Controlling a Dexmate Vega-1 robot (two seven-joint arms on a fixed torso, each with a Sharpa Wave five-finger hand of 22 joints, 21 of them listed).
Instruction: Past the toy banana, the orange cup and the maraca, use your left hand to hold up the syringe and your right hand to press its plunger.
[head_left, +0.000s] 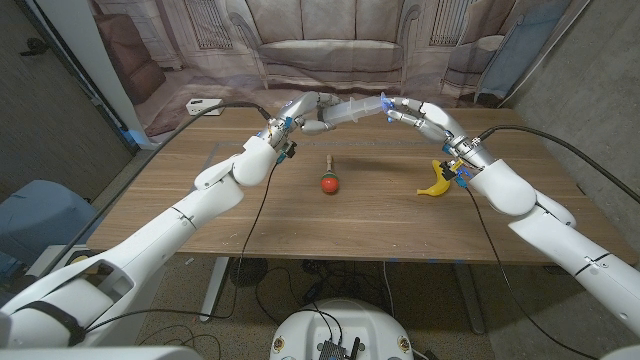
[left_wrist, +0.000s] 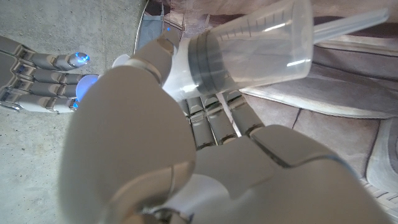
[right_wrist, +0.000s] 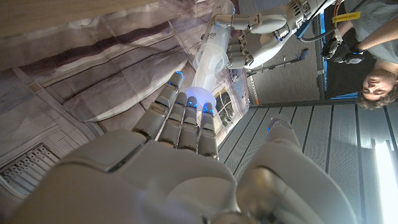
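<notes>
Left hand (head_left: 305, 112) grips syringe (head_left: 350, 113) barrel aloft; right hand (head_left: 405, 110) open, fingertips (right_wrist: 194, 93) on plunger end. Person (right_wrist: 373, 81) in right wrist view.

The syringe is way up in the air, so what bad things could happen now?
The syringe hangs above the table, gripped at one end by the left hand. If the right hand pushes the plunger off-centre, it might twist loose and fall. It could then drop near the maraca and knock it rolling. The toy banana looks safely aside.
</notes>
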